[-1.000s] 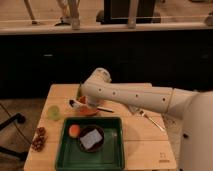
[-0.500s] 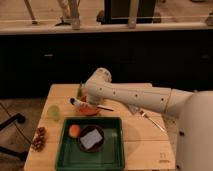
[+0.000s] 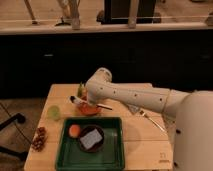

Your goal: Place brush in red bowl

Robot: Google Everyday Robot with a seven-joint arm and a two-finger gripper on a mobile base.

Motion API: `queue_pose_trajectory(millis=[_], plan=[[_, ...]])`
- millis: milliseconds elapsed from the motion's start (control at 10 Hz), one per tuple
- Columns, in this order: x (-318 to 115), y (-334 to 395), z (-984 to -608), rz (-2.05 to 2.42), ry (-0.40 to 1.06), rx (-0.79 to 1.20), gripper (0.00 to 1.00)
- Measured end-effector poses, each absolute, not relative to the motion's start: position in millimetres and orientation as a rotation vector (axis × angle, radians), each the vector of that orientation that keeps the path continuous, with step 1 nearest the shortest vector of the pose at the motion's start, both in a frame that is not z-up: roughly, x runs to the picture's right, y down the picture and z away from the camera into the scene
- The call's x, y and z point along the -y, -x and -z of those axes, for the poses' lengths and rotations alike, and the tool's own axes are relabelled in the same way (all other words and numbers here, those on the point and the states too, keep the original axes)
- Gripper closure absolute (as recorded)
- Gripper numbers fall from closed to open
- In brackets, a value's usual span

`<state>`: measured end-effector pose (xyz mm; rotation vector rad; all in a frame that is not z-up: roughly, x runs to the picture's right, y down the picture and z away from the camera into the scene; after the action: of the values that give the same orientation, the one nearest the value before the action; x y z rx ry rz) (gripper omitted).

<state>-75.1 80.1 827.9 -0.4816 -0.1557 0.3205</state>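
- Hardly anything has moved since half a second ago: the arm [image 3: 130, 97] and the brush [image 3: 92, 104] sit in about the same place at the frame's centre left.
- The brush stretches across the red bowl [image 3: 89, 109]. Its white head pokes out past the bowl's left rim and its dark handle runs out to the right.
- The gripper [image 3: 83, 97] is just above the bowl's upper left edge, mostly hidden by the arm; whether it grips the brush cannot be told.
- Below the bowl, a green tray [image 3: 114, 150] holds an orange ball [image 3: 74, 130] at its upper left and a dark bowl [image 3: 91, 140] with a grey sponge [image 3: 91, 138] inside.
- A fork [image 3: 150, 120] lies on the table [image 3: 142, 145] right of the tray.
- A pale green object [image 3: 54, 112] sits left of the red bowl.
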Motion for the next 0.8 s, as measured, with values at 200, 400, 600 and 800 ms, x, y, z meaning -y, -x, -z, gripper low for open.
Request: queue_pose_trajectory(millis=[200,400,600,800], plan=[[-79,78,-835,-0.321,0.483,0.158,1.00],[-78,79,-843,-0.323,0.489,0.159,1.00],[-76,82,-850,-0.329,0.494,0.172,1.00],[-75,83,-854,-0.337,0.495,0.185,1.00]])
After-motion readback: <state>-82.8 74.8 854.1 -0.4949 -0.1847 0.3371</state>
